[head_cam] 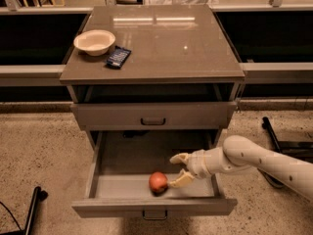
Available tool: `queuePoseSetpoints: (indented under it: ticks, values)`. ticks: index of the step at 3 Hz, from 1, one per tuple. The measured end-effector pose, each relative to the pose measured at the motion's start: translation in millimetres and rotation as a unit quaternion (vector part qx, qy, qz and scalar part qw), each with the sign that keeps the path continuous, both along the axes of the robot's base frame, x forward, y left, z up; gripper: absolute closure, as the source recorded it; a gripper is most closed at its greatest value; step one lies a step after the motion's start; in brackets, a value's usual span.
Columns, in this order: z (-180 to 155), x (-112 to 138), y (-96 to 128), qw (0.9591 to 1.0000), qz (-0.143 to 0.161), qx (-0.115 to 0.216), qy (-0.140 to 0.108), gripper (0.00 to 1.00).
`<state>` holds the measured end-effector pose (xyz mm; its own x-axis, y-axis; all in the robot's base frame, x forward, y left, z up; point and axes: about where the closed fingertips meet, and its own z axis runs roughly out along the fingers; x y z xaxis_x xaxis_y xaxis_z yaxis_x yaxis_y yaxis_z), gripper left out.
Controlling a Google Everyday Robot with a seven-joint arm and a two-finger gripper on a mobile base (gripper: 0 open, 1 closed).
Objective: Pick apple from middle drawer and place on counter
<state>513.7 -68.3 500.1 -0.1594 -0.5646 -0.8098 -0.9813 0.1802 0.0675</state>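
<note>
The middle drawer [154, 206] is pulled open at the bottom of the cabinet. The red-orange apple [157, 182] lies on its floor near the front, about centre. My gripper [177, 170] reaches in from the right on a white arm, inside the drawer, just right of the apple. Its two cream fingers are spread open; the lower fingertip [175, 183] is beside or touching the apple, the upper one [176, 158] is behind it. The glossy counter [166, 43] tops the cabinet.
A cream bowl [94, 41] and a dark blue packet [118, 57] sit on the counter's left part. A closed grey drawer front [153, 115] is above the open drawer. Dark legs stand on the speckled floor at lower left [33, 210] and at right [272, 136].
</note>
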Motion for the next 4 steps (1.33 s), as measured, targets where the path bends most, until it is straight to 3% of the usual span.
queuePoseSetpoints:
  ticks: [1,2,4]
  values:
    - [-12.6,13.8,20.8,0.9998,0.020,-0.007,-0.003,0.34]
    - [-39.0,11.9,41.6,0.9986,0.049,-0.019,-0.003,0.27]
    - [-78.8,6.4,69.8,0.9969,0.076,-0.020,0.004,0.32]
